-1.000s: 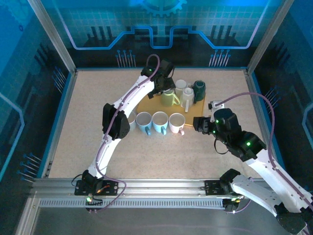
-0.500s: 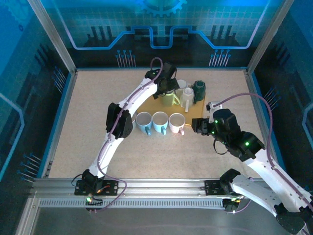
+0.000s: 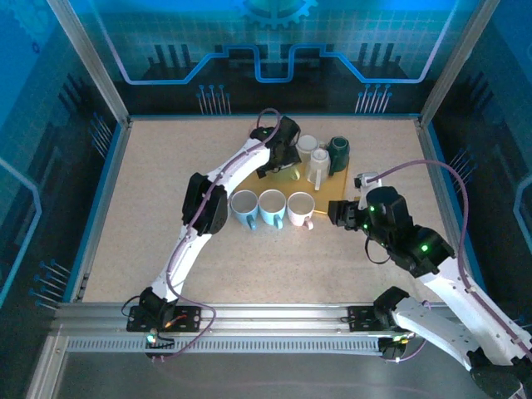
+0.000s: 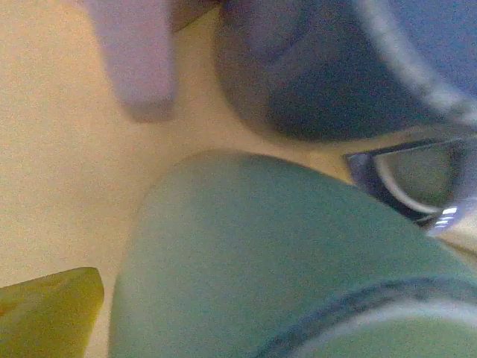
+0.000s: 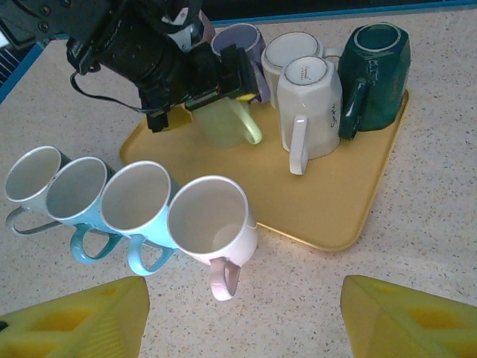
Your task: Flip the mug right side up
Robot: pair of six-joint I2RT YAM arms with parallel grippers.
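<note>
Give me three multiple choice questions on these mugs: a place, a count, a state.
1. Where does the row of upright mugs stand? A on the table beside the tray; B on the tray; C stacked.
2. How many mugs form that row? A two; B three; C four.
3. How is the right gripper? A shut on a mug; B open, empty; C shut on the tray.
1 A, they stand off the tray; 2 C, four rims line up; 3 B, fingers apart, nothing between.
</note>
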